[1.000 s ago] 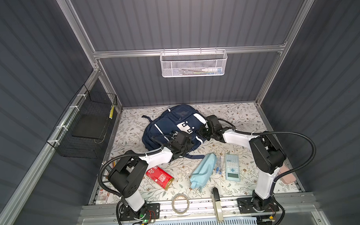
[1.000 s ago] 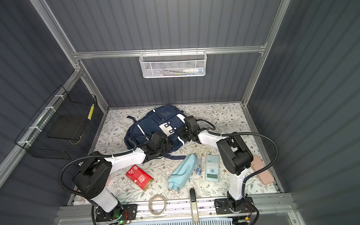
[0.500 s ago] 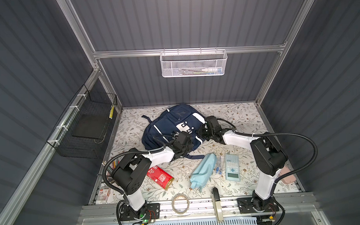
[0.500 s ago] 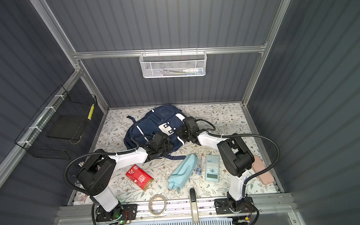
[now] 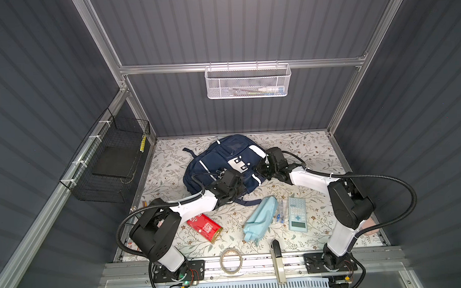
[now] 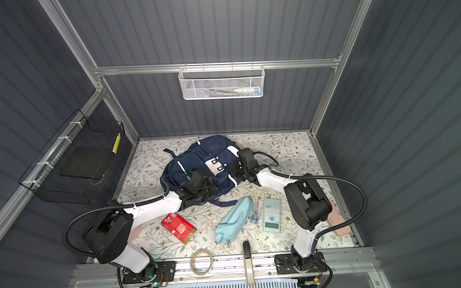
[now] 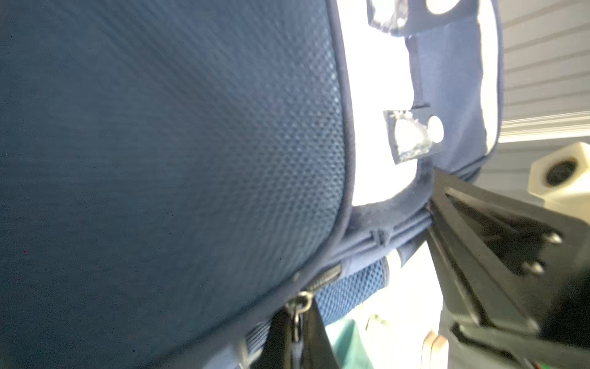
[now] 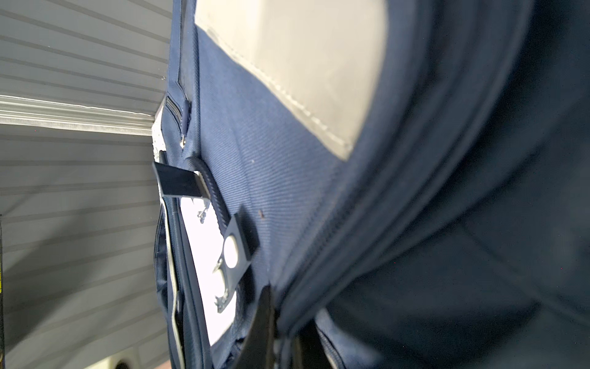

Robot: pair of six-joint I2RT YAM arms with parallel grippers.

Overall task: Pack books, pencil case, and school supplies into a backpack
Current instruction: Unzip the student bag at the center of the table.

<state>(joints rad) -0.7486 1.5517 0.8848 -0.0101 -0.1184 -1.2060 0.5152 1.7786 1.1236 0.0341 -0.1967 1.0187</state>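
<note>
My left gripper [image 7: 298,340] pinched closed on the zipper pull [image 7: 301,300], right gripper [image 8: 282,342] clamped tight on the backpack [image 8: 319,207] seam — likely a counter-hold for unzipping.

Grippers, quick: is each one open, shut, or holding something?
Left gripper: shut on the backpack's zip pull.
Right gripper: shut on the backpack's side seam.

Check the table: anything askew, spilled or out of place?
Nothing spilled or damaged. The tape roll and a beige-and-black stick straddle the front edge of the floral mat and the front rail. The backpack lies skewed, one strap trailing toward the pencil case.
</note>
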